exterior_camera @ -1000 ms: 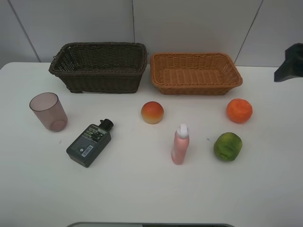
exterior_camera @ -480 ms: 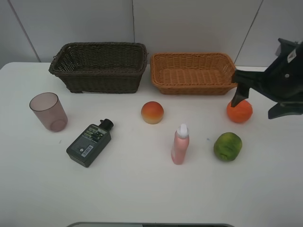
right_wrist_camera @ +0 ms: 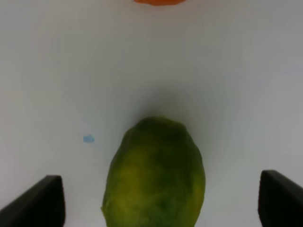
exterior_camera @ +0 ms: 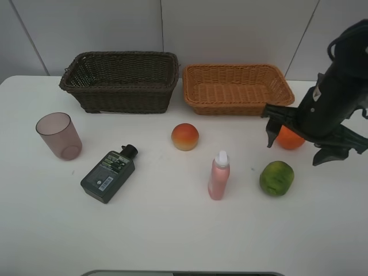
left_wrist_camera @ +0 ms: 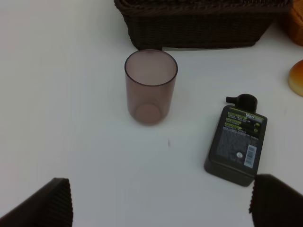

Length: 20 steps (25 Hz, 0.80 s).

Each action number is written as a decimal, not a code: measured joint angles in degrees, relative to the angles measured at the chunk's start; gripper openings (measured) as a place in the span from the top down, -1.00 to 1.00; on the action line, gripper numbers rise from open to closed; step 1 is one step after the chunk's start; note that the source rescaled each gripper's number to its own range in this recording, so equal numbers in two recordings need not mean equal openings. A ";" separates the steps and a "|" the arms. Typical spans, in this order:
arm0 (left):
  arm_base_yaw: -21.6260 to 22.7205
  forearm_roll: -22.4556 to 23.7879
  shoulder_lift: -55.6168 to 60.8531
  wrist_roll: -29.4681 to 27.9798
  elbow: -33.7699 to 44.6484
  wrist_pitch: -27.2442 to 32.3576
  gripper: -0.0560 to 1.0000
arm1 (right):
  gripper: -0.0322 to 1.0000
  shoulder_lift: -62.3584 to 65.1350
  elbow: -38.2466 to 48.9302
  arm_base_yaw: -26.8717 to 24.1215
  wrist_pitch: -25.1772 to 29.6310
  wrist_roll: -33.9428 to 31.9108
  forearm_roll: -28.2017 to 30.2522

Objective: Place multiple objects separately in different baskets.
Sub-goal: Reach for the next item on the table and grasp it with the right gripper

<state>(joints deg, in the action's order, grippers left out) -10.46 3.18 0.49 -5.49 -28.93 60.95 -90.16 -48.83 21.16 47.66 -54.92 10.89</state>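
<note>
The dark brown basket [exterior_camera: 121,80] and the orange-tan basket [exterior_camera: 236,87] stand side by side at the back, both empty. On the table lie the purplish cup [exterior_camera: 58,135], dark flat bottle [exterior_camera: 109,173], peach [exterior_camera: 185,137], upright pink bottle [exterior_camera: 219,175], green fruit [exterior_camera: 276,178] and orange [exterior_camera: 287,138]. My right gripper [exterior_camera: 294,150] hangs open above the table between the orange and the green fruit, partly covering the orange. In the right wrist view the green fruit [right_wrist_camera: 154,175] sits between the open fingers [right_wrist_camera: 35,201]. My left gripper [left_wrist_camera: 161,205] is open, short of the cup [left_wrist_camera: 150,85] and bottle [left_wrist_camera: 236,142].
White table with a wall close behind the baskets. The left wrist view also catches the dark basket [left_wrist_camera: 199,23] and the peach's edge [left_wrist_camera: 297,78]. The left arm does not show in the exterior high view.
The right arm has swung in from the right edge toward the left and down, now over the orange and green fruit. No object has moved; the left side is unchanged.
</note>
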 joint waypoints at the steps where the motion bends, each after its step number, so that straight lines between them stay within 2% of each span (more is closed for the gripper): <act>1: 0.00 0.00 0.00 0.00 0.00 0.00 -0.92 | -0.71 -0.68 0.50 0.50 -0.48 -0.55 -0.05; 16: 0.00 0.12 0.00 0.00 0.00 0.00 -0.92 | -0.71 -6.44 6.37 0.81 -11.34 -2.80 -2.19; 20: 0.00 0.17 0.00 0.00 0.00 0.00 -0.92 | -0.71 -6.91 6.53 0.81 -12.39 -3.38 -2.46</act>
<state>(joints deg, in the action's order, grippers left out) -10.46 3.35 0.49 -5.49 -28.93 60.95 -97.06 -42.30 21.98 35.27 -58.29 8.43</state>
